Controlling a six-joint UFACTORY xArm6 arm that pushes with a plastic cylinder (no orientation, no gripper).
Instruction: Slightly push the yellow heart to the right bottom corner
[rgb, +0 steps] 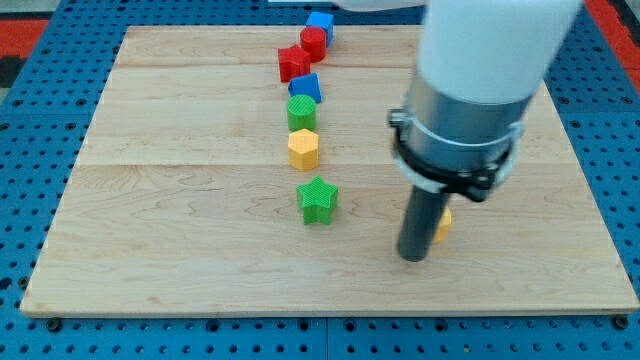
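The yellow heart (443, 223) is mostly hidden behind my rod at the view's lower right of the wooden board (180, 260); only a small yellow edge shows to the rod's right. My tip (412, 258) rests on the board just left of and below the heart, touching or nearly touching it. The arm's grey and white body (470, 90) rises above it.
A line of blocks runs down the board's middle from the view's top: blue cube (320, 22), red cylinder (313, 42), red star (293, 63), blue block (305, 87), green cylinder (301, 110), yellow hexagon (303, 149), green star (317, 199).
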